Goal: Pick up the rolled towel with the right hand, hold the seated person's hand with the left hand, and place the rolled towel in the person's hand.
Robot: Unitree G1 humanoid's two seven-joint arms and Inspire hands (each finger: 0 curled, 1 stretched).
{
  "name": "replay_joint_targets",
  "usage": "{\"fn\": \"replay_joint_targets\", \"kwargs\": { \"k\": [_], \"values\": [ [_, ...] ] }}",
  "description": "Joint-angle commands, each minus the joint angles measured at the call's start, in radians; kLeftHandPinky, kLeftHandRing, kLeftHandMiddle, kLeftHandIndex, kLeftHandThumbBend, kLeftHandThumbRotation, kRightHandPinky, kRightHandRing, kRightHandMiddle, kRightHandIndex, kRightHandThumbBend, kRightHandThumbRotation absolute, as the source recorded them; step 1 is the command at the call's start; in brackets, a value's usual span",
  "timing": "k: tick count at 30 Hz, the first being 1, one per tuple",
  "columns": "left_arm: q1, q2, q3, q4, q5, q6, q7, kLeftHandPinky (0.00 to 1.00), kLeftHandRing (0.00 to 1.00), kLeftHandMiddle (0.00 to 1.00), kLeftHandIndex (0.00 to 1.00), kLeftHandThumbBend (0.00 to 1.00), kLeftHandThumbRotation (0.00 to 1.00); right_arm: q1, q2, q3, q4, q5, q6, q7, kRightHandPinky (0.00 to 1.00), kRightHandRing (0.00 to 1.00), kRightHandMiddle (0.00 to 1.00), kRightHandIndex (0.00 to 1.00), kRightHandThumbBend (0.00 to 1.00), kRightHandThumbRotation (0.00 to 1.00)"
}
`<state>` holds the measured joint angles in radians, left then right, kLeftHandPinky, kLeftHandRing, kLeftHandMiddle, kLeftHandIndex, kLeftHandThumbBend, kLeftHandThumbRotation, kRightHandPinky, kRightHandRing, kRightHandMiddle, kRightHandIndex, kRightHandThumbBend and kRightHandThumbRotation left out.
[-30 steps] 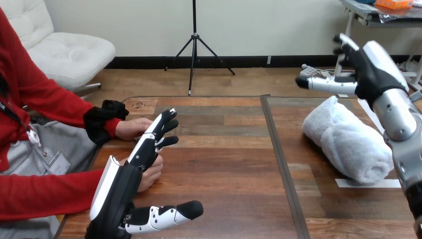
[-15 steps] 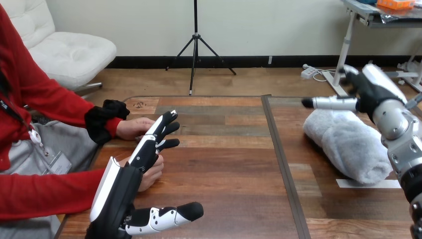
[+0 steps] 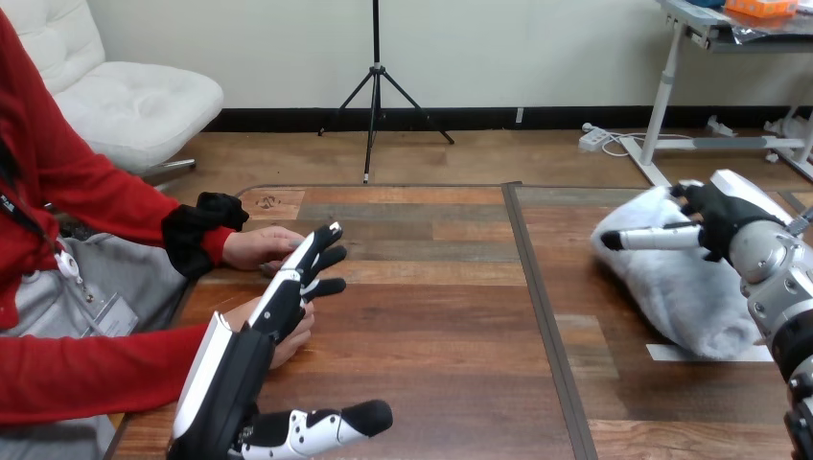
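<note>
Towelling wound into a white roll, the rolled towel (image 3: pixel 685 287) lies on the counter's (image 3: pixel 431 316) right side, long axis running far-left to near-right, the right robot hand (image 3: pixel 719 216) spread over its far end, thumb straight, while the left robot hand (image 3: pixel 230 369) reaches straight-fingered over the person's nearer hand (image 3: pixel 292 335).

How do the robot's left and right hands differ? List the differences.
The left hand points forward, fingers straight, by the person's nearer hand; the right hand is at the rolled towel. The left hand is at the left side of the table, the right hand at its right side. Both are black and white.
</note>
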<state>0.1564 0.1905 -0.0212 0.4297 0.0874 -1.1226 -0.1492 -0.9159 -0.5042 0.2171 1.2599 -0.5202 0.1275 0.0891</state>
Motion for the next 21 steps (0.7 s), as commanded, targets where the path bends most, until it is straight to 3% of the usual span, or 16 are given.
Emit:
{"fn": "replay_joint_targets", "kwargs": {
  "k": [1, 21],
  "values": [
    [-0.033, 0.002, 0.02, -0.081, 0.018, -0.033, 0.019, 0.81, 0.91, 0.95, 0.94, 1.0, 0.57, -0.153, 0.017, 0.029, 0.056, -0.024, 0.015, -0.032, 0.64, 0.88, 0.92, 0.93, 1.0, 0.55],
    [0.002, 0.006, 0.018, -0.125, 0.015, -0.035, 0.021, 0.81, 0.9, 0.94, 0.94, 1.0, 0.59, -0.119, 0.019, 0.079, 0.104, -0.051, 0.049, -0.037, 0.63, 0.87, 0.88, 0.93, 1.0, 0.56]
  ]
}}
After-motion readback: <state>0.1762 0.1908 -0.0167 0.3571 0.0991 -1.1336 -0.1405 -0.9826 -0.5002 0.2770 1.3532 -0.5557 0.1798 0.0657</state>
